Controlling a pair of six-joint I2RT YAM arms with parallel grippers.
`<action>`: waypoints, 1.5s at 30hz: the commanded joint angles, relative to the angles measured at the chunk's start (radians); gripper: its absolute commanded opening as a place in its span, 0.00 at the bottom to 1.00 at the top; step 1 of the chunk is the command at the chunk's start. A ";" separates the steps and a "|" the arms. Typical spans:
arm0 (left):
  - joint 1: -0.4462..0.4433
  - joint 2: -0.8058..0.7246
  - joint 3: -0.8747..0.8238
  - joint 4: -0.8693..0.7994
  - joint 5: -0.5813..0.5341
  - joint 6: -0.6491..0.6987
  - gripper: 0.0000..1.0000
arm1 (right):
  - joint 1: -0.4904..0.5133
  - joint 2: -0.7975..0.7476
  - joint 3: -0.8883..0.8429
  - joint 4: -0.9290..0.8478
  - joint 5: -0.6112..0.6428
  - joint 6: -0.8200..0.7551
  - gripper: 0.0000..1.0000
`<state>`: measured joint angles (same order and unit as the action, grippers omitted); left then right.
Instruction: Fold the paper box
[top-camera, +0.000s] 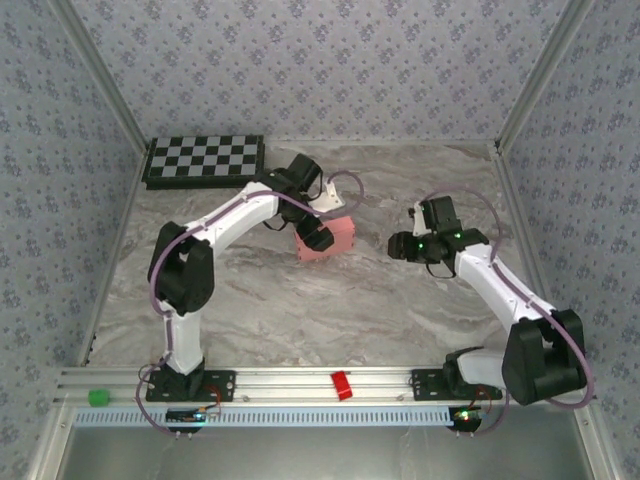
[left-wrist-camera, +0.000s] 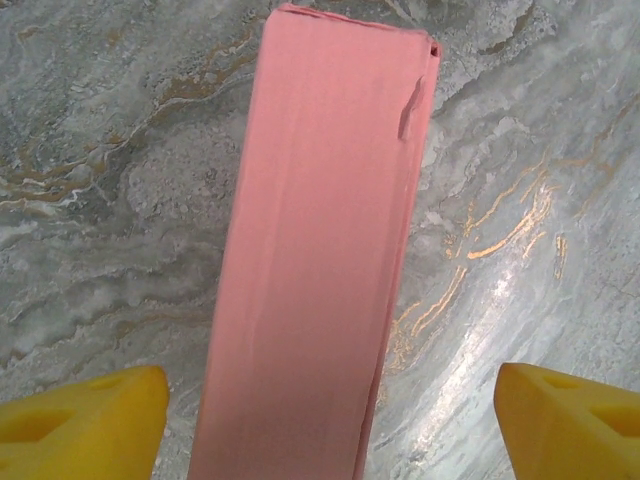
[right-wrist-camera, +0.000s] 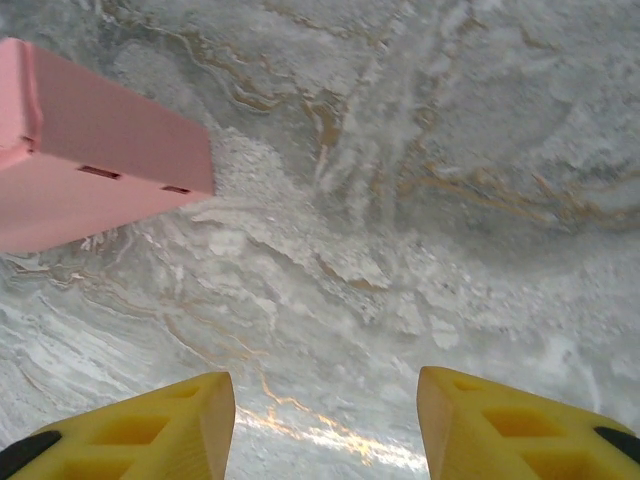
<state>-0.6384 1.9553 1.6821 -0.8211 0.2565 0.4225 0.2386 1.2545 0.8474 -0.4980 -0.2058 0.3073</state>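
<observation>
Left tool (left-wrist-camera: 330, 390) spread open astride the folded paper box (left-wrist-camera: 320, 220), untouching, closing to grasp it; right tool (right-wrist-camera: 322, 390) open, box ahead-left.

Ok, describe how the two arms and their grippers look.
The left arm and right arm both have white tubular links between bulky black joint housings, with a thin mauve cable looping alongside each. Small green lights glow at the right wrist. The left fingers and right fingers are yellow plastic wedges with hollow cut-outs; the right pair show black patches at their outer edges.
</observation>
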 joint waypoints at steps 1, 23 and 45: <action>-0.012 0.032 0.046 -0.050 -0.025 0.039 0.81 | -0.025 -0.044 -0.033 -0.008 -0.015 0.023 0.53; -0.024 0.080 0.052 -0.018 -0.091 0.024 0.50 | -0.051 -0.075 -0.073 0.007 -0.008 0.035 0.53; -0.056 -0.159 -0.211 0.303 -0.430 -0.006 0.46 | -0.066 -0.072 -0.090 0.029 -0.005 0.042 0.53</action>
<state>-0.6746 1.8313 1.4841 -0.5926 -0.0784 0.4076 0.1806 1.1927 0.7662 -0.4706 -0.2092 0.3328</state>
